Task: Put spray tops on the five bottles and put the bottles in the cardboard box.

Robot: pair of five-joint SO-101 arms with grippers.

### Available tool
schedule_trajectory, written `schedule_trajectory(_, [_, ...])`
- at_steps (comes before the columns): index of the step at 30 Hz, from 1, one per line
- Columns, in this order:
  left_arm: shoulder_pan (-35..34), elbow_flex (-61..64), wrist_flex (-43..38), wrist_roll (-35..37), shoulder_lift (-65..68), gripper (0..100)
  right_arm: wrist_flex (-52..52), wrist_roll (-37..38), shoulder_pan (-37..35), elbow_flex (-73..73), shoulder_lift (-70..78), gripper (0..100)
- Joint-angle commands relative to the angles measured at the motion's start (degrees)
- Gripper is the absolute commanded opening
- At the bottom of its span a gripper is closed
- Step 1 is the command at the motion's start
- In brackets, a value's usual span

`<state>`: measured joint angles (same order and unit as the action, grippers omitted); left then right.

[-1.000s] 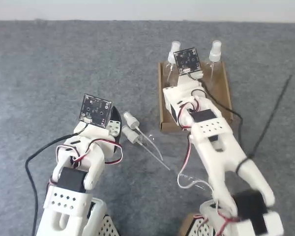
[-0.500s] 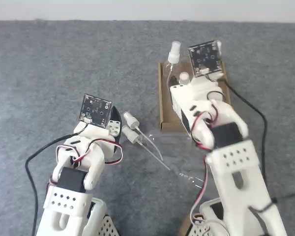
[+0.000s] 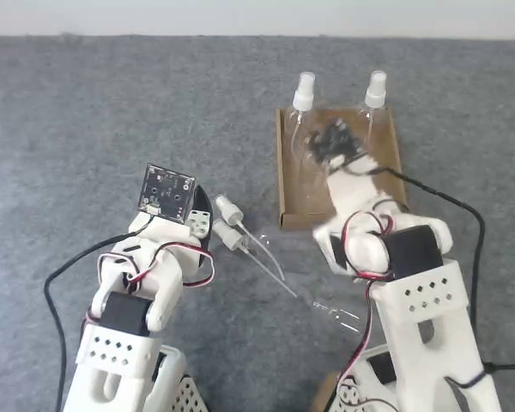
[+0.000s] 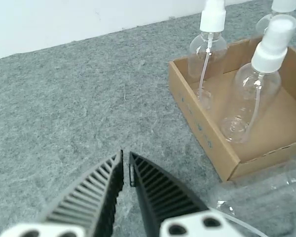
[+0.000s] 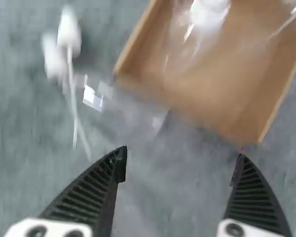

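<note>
High view: the box (image 3: 281,184) lies on the desk (image 3: 112,103), with capped bottles (image 3: 302,107) upright at its far end. Two loose spray tops (image 3: 228,210) lie side by side on the desk between the box and the left arm. Left fingers (image 4: 126,157) are almost closed and hold nothing. Right fingers (image 5: 181,154) are spread wide and empty, above the desk near the box.

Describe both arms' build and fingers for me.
The left arm and right arm are white plastic shells with rows of round holes, black motors, and looped red, white and black wires; a black cable trails from each. Fingers are black, triangular and ribbed, on white bases.
</note>
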<state>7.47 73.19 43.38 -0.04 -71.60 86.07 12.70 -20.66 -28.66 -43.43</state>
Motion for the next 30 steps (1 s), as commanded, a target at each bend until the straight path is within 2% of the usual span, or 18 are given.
schedule_trajectory(1, [-0.35,-0.22,-1.49,0.35,0.70,1,9.71,4.40,-0.13,3.08,-2.07,28.1])
schedule_trajectory(4, [-0.35,-0.13,-1.49,0.35,0.70,1,10.59,4.48,-2.42,-2.11,-2.07,28.1])
schedule_trajectory(9, [-0.35,-0.04,-1.49,0.35,0.70,1,8.57,8.79,-15.60,-16.18,-2.07,28.1])
schedule_trajectory(11, [-0.26,0.04,-2.02,0.35,0.70,1,6.73,8.79,-17.71,-17.05,-2.15,28.1])
schedule_trajectory(15, [-0.26,0.13,-2.11,0.35,0.70,1,5.23,9.32,-17.89,-17.85,-1.98,28.1])
schedule_trajectory(20, [-0.35,0.13,-2.20,0.35,0.70,1,2.42,15.38,-17.71,-21.71,-0.13,28.1])
schedule_trajectory(30, [-0.35,0.13,-2.11,0.35,0.70,1,-8.04,16.09,-17.71,-26.20,10.33,28.1])
